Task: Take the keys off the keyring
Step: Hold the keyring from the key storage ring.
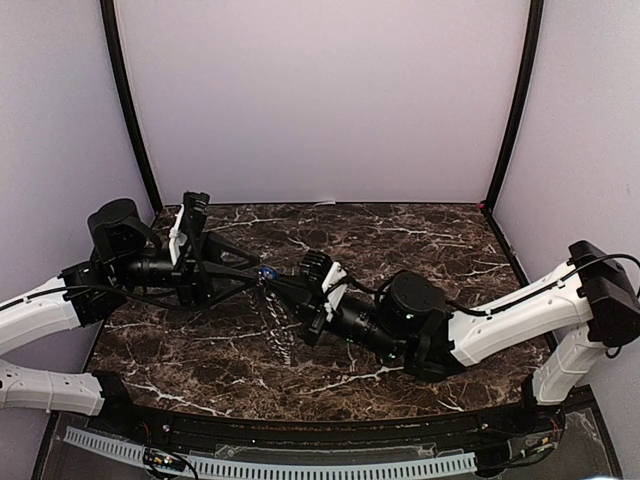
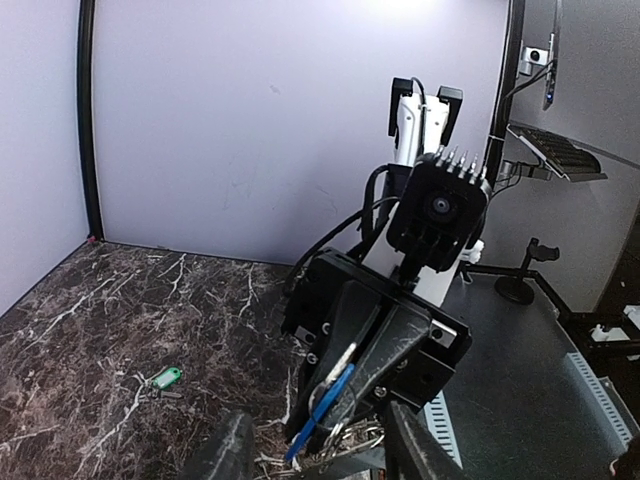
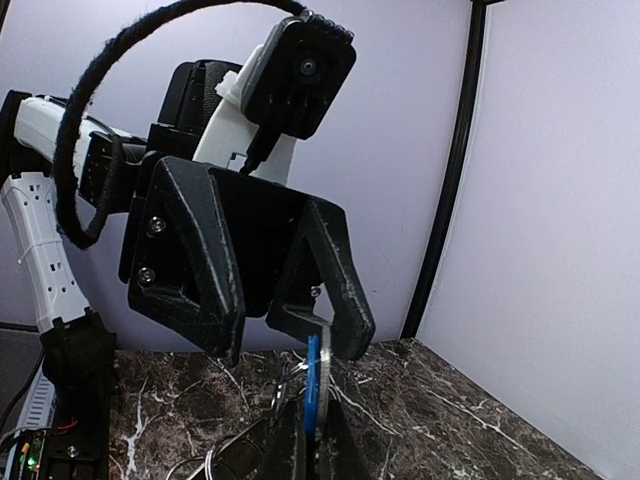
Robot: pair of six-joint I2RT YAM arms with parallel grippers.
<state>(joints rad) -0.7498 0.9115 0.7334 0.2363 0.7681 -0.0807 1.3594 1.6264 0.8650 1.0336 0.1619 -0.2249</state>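
Note:
My right gripper (image 1: pixel 273 278) is shut on a blue-headed key (image 1: pixel 266 271), held edge-on above the table. In the right wrist view its fingers (image 3: pixel 290 440) pinch the blue key (image 3: pixel 314 385), blue head pointing up. My left gripper (image 3: pixel 290 345) stands open around that key, one fingertip (image 3: pixel 350 335) close to the top of the silver piece beside the blue head. The keyring (image 1: pixel 277 325), a bunch of linked wire rings, dangles below the key and shows between the left fingers (image 2: pixel 225 450) in the left wrist view as the keyring (image 2: pixel 355 440). A green key (image 2: pixel 165 378) lies loose on the table.
The dark marble table (image 1: pixel 420 240) is walled by pale panels with black corner posts (image 1: pixel 130 110). Both arms meet near the table's left-middle. A toothed white cable strip (image 1: pixel 300 468) runs along the near edge.

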